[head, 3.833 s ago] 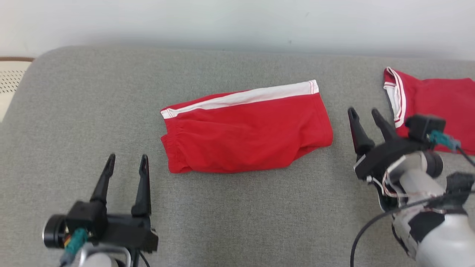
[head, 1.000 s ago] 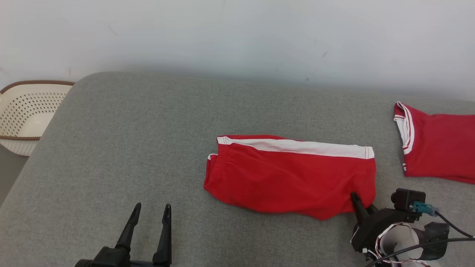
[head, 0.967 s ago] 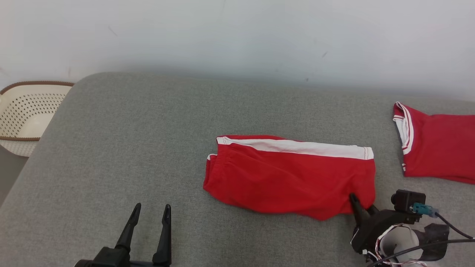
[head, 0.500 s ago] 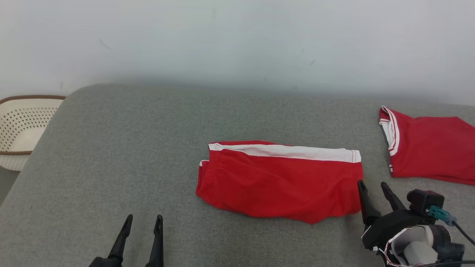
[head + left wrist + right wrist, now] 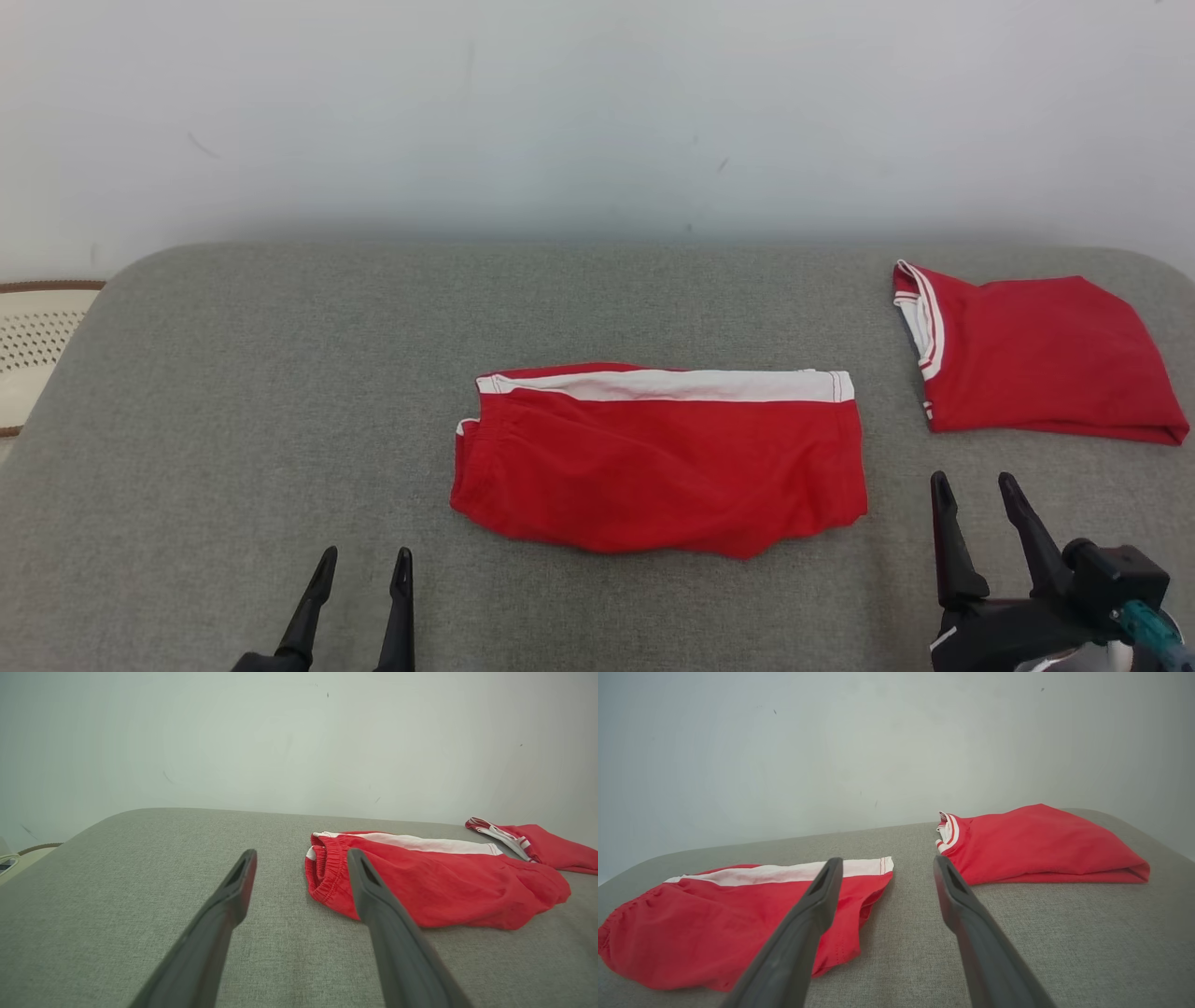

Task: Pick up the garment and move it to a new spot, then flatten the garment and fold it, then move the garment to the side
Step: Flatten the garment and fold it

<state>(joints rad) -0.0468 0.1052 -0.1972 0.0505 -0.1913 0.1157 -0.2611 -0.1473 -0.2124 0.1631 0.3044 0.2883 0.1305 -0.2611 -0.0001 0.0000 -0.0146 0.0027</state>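
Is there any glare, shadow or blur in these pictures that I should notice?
Head view: soft, even light, no glare; the red shorts cast only a faint shadow on the grey cushion. Left wrist view: the close jaws loom large, stretched by the wide lens; the wall darkens toward its corners. Right wrist view: same looming jaws, folded red shirt sharp.

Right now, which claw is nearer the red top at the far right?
Right. The right claw sits open just short of the red top, not touching; the left claw is far to its left, past the red shorts.
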